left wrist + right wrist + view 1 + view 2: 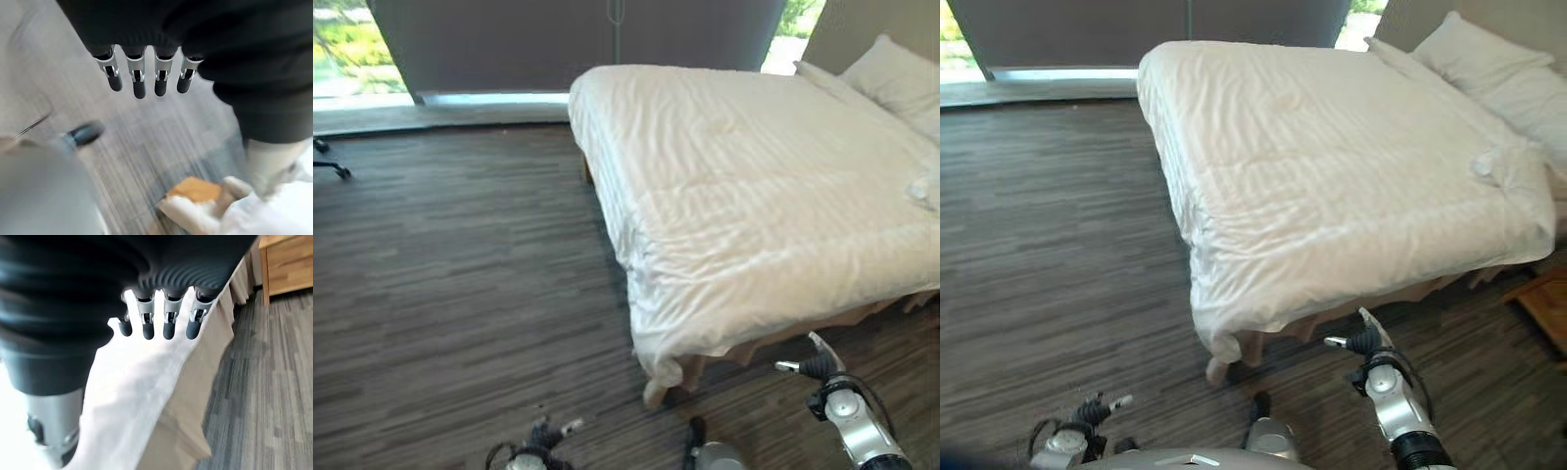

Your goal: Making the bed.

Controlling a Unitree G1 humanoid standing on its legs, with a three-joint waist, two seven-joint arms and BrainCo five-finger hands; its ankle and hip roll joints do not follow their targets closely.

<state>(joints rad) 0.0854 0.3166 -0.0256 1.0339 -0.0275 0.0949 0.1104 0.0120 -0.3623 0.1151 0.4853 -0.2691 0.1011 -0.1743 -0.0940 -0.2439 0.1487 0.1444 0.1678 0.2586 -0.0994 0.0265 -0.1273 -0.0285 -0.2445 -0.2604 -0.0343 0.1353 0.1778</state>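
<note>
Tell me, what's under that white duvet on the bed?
Below the white duvet hangs a tan bed skirt, and a pale bed leg shows at the near corner. The mattress and any sheets are covered, so they cannot be seen.

- The floor (pixel 460 294) is dark grey-brown wood-look planks.
- A grey curtain (pixel 509 44) hangs behind the floor's far edge.
- Bright windows (pixel 347 49) show on both sides of the curtain, with greenery outside.
- A wooden nightstand (pixel 1547 304) stands on the floor, well apart from the curtain.
</note>
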